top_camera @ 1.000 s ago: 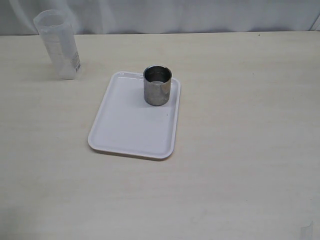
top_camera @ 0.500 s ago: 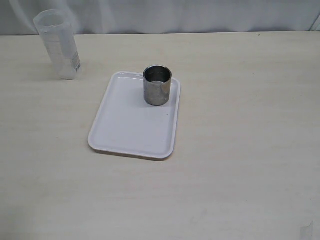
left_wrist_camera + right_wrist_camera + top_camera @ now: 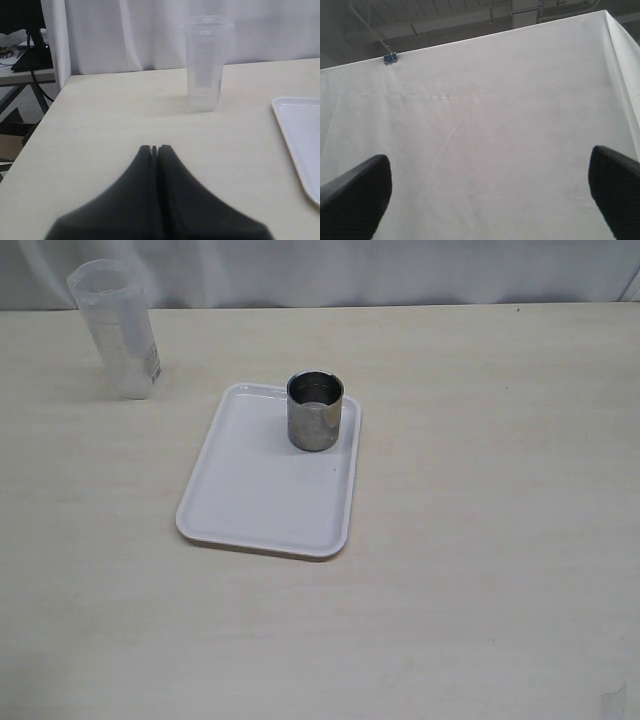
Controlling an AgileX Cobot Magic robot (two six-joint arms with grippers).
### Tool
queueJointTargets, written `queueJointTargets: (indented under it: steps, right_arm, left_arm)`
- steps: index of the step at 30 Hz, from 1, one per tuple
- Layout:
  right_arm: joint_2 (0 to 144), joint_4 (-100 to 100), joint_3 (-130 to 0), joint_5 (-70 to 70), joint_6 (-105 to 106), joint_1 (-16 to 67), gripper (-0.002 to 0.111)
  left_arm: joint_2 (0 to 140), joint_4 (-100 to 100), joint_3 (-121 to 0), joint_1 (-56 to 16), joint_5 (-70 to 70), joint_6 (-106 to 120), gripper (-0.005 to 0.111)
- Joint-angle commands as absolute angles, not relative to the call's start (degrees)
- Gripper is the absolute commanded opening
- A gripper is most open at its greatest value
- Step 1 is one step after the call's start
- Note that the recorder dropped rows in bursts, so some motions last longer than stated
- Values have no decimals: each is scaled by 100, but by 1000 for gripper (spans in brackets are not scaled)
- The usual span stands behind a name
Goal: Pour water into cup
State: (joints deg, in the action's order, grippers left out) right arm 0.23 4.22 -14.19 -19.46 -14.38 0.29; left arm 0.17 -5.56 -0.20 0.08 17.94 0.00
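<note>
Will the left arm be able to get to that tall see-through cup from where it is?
Probably yes. The see-through beaker stands upright on the table straight ahead of the left gripper, with nothing between them. The gripper is shut, though, so it would need to open first.

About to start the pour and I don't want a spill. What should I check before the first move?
1. The cup stands upright on the tray: ok.
2. The beaker stands upright on the table, apart from the tray: ok.
3. The left gripper open to take the beaker: not ok, shut.
4. The left gripper faces the beaker: ok.
5. The water in the beaker: cannot tell.
6. The right gripper away from the cup: ok, open, aimed at the curtain.
</note>
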Motion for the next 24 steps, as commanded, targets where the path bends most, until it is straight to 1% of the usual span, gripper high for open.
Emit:
queueJointTargets:
  steps: [1,16,24]
  right_arm:
    - [0,388,-1395,-1913,-1428,23,110]
    - [0,388,-1385,-1912,-1233,23,110]
    - [0,1243,-1151,-1912,-1060,23,110]
  left_arm:
    - [0,-538,0,25,1789,0,0]
    - [0,-538,0,25,1789,0,0]
    - [0,-538,0,25,1789,0,0]
